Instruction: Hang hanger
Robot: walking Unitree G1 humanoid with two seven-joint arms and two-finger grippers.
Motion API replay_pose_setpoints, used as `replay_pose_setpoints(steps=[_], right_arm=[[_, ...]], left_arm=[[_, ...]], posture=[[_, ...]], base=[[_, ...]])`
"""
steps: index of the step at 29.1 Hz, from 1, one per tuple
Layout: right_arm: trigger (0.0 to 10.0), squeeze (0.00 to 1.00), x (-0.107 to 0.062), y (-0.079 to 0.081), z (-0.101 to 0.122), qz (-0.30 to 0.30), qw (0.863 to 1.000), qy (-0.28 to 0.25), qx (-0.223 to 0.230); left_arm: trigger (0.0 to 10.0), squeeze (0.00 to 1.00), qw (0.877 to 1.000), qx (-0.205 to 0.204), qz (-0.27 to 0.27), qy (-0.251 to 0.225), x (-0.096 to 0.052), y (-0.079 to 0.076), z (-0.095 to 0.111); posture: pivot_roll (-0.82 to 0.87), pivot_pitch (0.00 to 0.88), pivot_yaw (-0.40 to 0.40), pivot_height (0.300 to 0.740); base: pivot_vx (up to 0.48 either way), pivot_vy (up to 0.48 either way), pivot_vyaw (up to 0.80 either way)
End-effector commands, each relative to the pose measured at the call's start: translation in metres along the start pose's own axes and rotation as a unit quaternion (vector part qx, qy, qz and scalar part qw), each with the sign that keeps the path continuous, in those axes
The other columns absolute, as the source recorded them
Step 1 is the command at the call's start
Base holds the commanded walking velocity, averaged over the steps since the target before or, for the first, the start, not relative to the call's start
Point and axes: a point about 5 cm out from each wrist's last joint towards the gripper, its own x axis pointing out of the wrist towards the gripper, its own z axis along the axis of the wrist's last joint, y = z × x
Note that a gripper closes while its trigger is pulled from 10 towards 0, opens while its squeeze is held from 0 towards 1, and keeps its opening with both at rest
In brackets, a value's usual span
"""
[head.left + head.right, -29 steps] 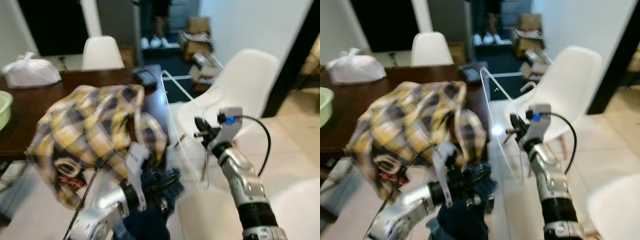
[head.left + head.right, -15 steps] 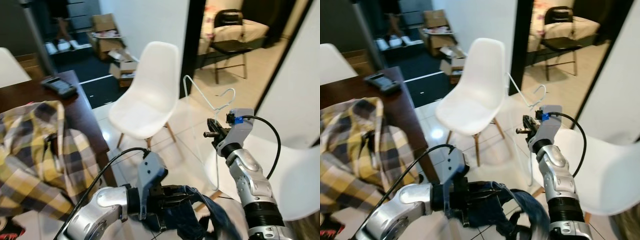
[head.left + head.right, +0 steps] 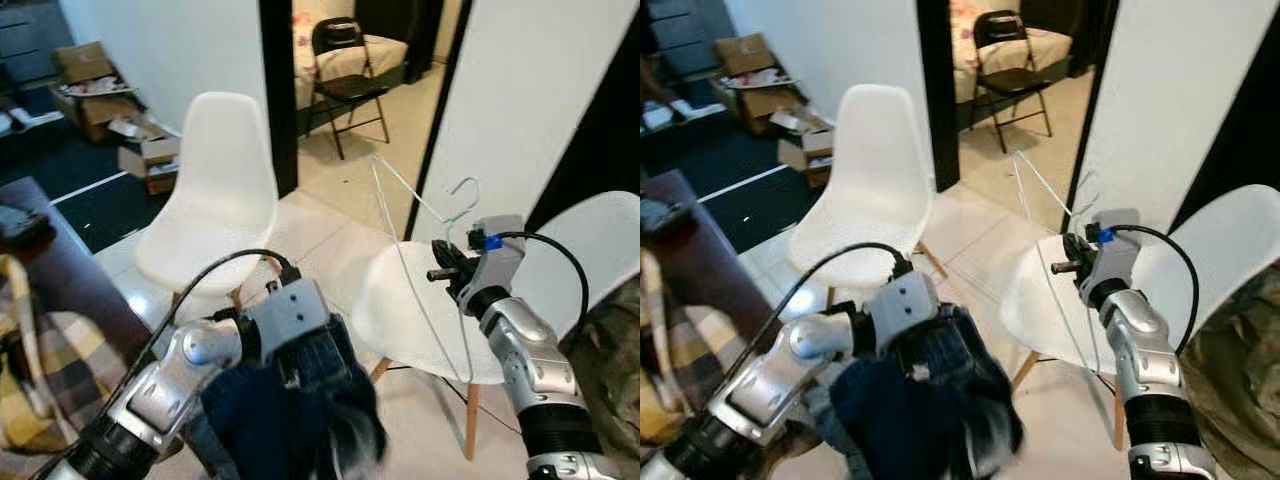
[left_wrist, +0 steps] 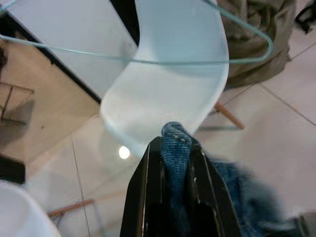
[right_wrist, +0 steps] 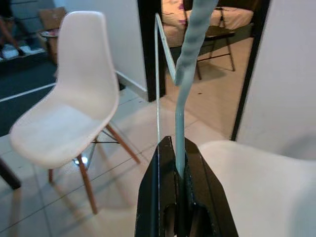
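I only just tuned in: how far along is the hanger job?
Done: the right gripper is shut on the wire hanger, and the left gripper is shut on the blue denim garment. In hand: carrying both past the white chairs. Left: hanging it; no rail or hook is in sight.

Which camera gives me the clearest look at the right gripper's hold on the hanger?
Right wrist view: the right gripper shuts on the hanger wire at its twisted neck. Eye views show hook and frame, the grip small. Left wrist view shows the frame's bottom wire.
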Motion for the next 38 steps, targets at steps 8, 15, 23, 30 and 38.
replay_pose_setpoints(steps=[8, 15, 23, 30, 38], right_arm=[[10.0, 0.0, 0.0, 0.045, -0.014, 0.111, 0.994, 0.023, -0.005], [10.0, 0.0, -0.002, 0.039, -0.005, 0.145, 0.989, 0.001, 0.007], [10.0, 0.0, -0.019, 0.027, 0.009, 0.229, 0.972, -0.041, 0.041], [10.0, 0.0, -0.04, 0.008, 0.027, 0.305, 0.948, -0.072, 0.056], [10.0, 0.0, -0.073, -0.012, 0.02, 0.398, 0.917, -0.015, 0.036]], left_arm=[[10.0, 0.0, 0.996, -0.057, 0.067, 0.015, -0.007, 0.002, -0.017], [10.0, 0.0, 0.993, -0.04, 0.107, 0.026, -0.025, 0.022, -0.021], [10.0, 0.0, 0.982, -0.006, 0.189, 0.011, -0.052, 0.069, -0.008], [10.0, 0.0, 0.97, 0.018, 0.233, -0.066, -0.087, 0.112, 0.033], [10.0, 0.0, 0.982, 0.077, 0.152, -0.086, -0.095, 0.108, 0.054]], posture=[[0.03, 0.0, 0.017, 0.74], [0.04, 0.0, 0.006, 0.74], [0.05, 0.0, -0.005, 0.74], [0.06, 0.0, -0.011, 0.74], [0.09, 0.0, -0.017, 0.74]], base=[[0.0, 0.0, -0.79], [0.0, 0.0, -0.34], [0.0, 0.0, 0.0], [0.0, 0.0, 0.0], [0.0, 0.0, 0.0]])
